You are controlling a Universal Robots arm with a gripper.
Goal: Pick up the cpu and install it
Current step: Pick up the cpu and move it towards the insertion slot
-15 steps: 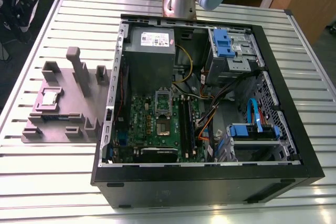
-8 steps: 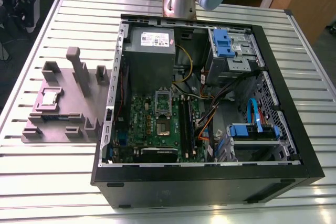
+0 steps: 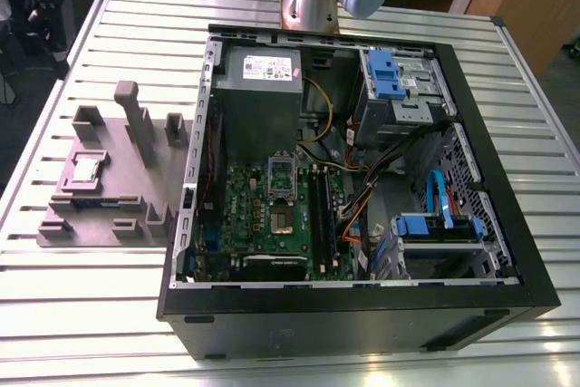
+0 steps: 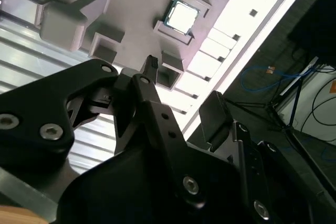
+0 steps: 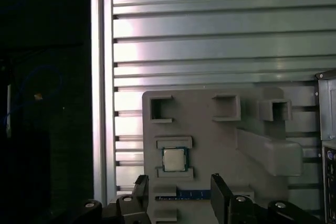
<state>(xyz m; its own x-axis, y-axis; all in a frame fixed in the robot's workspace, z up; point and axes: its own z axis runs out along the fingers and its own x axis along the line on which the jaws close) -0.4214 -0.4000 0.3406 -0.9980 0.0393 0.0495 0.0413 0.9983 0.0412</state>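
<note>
The cpu [image 3: 88, 169] is a small silvery square chip lying flat in a recess of the grey holder block [image 3: 109, 142] on the table, at the exterior view's left of the computer case. In both wrist views the cpu [image 5: 174, 159] [image 4: 181, 17] lies bare, with nothing touching it. My gripper [image 5: 180, 190] [image 4: 184, 87] hangs above the holder, open, its two black fingers [image 5: 219, 187] apart with nothing between them. It stands clear of the chip. The dark socket [image 3: 284, 221] sits on the green motherboard [image 3: 240, 215] inside the case.
The open black computer case [image 3: 507, 224] holds a grey power supply [image 3: 258, 88], cables and blue drive brackets [image 3: 385, 74]. A tall post rises from the holder block. The slatted metal table [image 5: 220, 40] ends close beside the holder, with dark floor beyond. The arm's base [image 3: 313, 2] stands behind the case.
</note>
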